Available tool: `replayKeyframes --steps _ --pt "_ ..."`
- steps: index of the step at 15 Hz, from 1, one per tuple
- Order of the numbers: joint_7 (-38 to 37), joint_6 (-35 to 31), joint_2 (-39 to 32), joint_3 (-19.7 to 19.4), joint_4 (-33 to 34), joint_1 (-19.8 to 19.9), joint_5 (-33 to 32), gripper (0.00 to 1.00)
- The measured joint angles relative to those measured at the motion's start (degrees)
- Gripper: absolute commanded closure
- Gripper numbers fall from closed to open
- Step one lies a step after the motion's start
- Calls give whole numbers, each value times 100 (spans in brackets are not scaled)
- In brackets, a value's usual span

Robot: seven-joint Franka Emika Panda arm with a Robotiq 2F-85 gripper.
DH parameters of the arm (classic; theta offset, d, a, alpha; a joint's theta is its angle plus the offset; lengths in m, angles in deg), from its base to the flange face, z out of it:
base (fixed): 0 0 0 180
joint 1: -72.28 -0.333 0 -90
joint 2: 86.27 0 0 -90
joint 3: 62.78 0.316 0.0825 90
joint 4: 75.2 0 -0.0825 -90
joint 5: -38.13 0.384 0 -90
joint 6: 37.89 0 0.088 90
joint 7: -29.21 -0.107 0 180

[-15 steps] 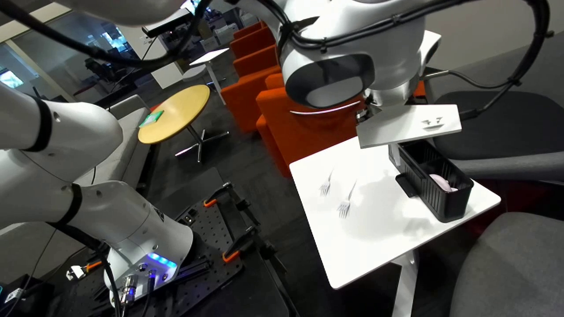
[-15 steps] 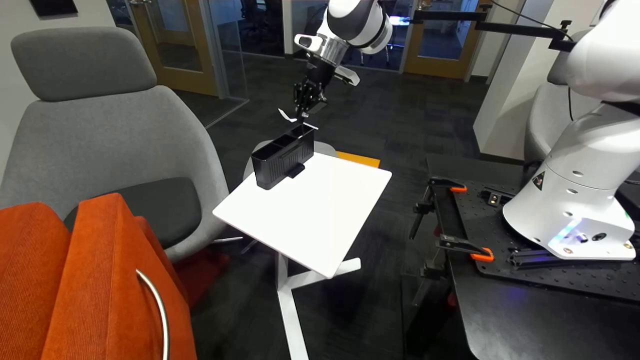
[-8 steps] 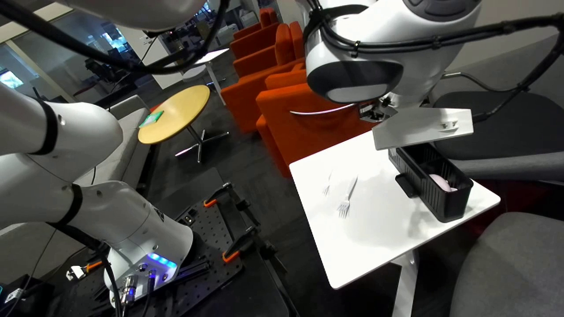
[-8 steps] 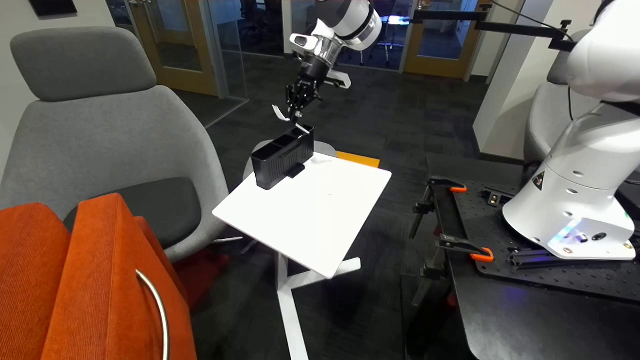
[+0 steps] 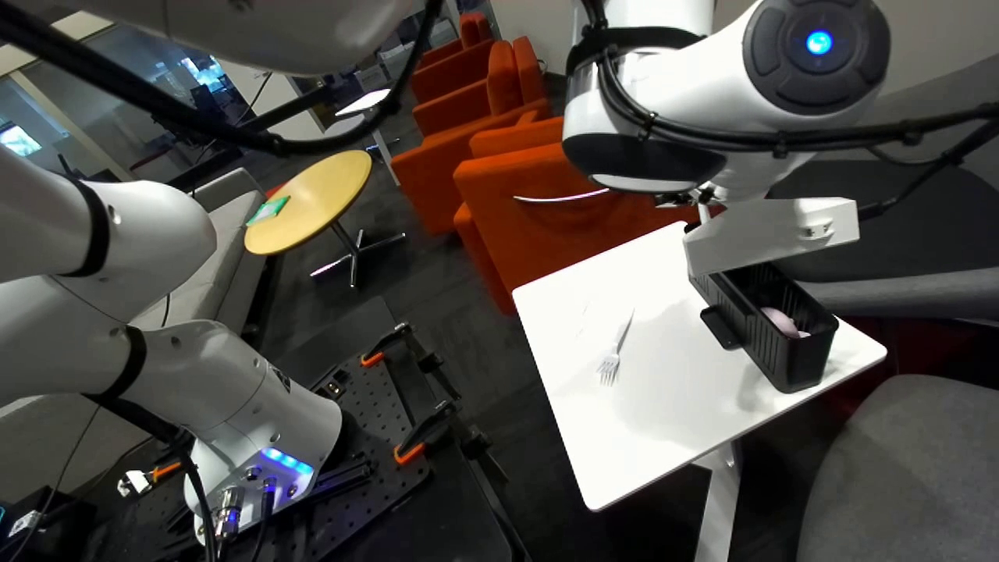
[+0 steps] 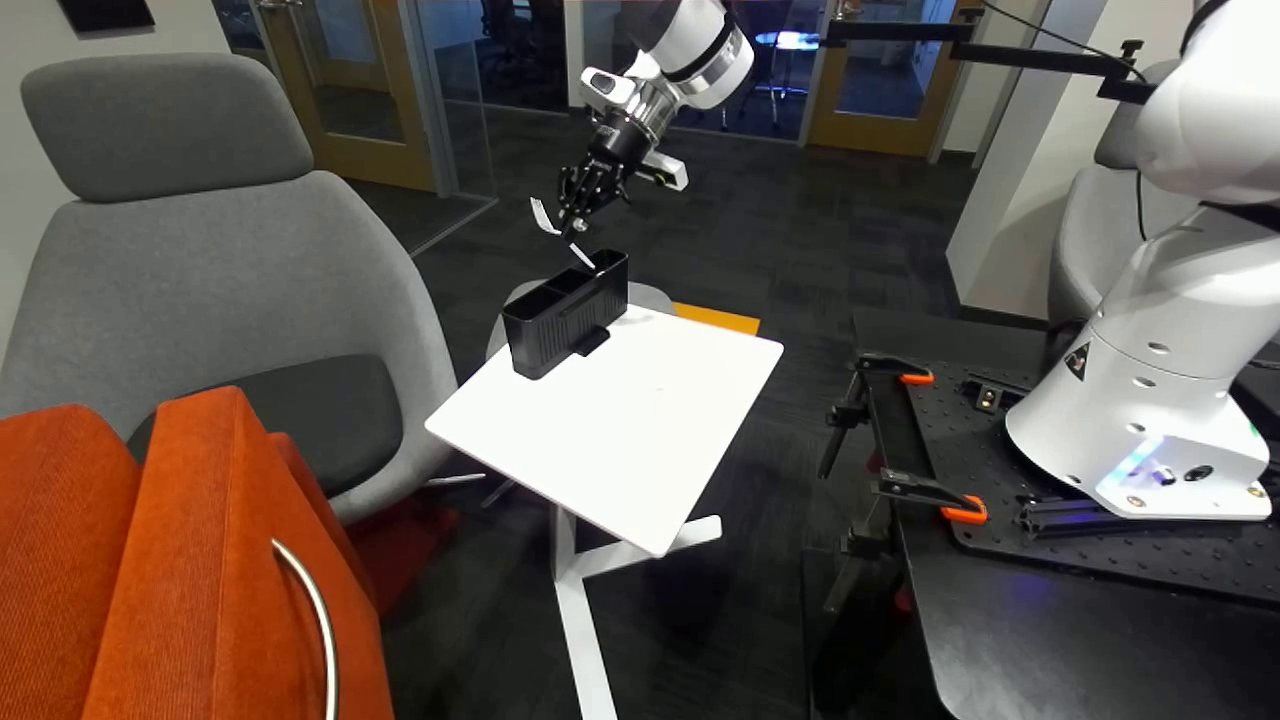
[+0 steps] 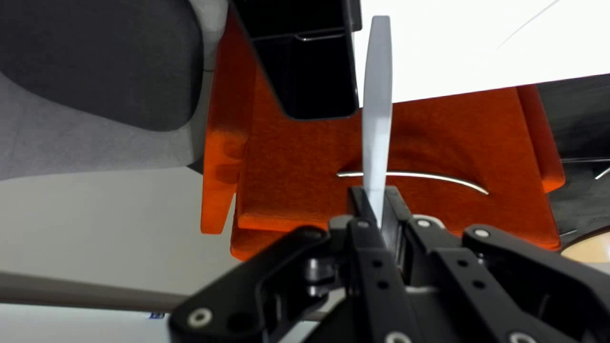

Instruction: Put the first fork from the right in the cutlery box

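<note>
My gripper (image 7: 375, 197) is shut on a silvery fork (image 7: 378, 90), the first fork from the right, gripping it along its handle. In an exterior view the fork's head (image 6: 543, 216) sticks up on one side of the gripper (image 6: 570, 232). Its handle end (image 6: 582, 257) slants down at the rim of the far-end compartment of the black cutlery box (image 6: 560, 325). I cannot tell whether the handle touches the box. In the wrist view the handle shows beside the box (image 7: 310, 81). In an exterior view the gripper is mostly hidden behind a white plate above the box (image 5: 780, 351).
Another fork (image 5: 614, 355) lies on the white table (image 5: 663, 421), with a faint thin one near it, nearly lost in glare. A pinkish object (image 5: 780, 320) is inside the box. An orange chair (image 5: 538, 218) and grey chair (image 6: 250, 280) stand by the table.
The gripper has moved over toward the box. The held fork has tilted more steeply, its handle end now pointing down at the box's far compartment.
</note>
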Motion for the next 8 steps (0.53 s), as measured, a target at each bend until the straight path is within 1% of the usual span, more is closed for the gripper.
replayKeyframes --steps 2,4,6,8 --pt "522 120 -183 4 199 3 317 97" --pt "933 389 -333 4 392 1 567 97" --pt "1201 726 -447 -16 579 -38 783 97" --pt "1379 1059 -527 -122 773 -178 1004 97"
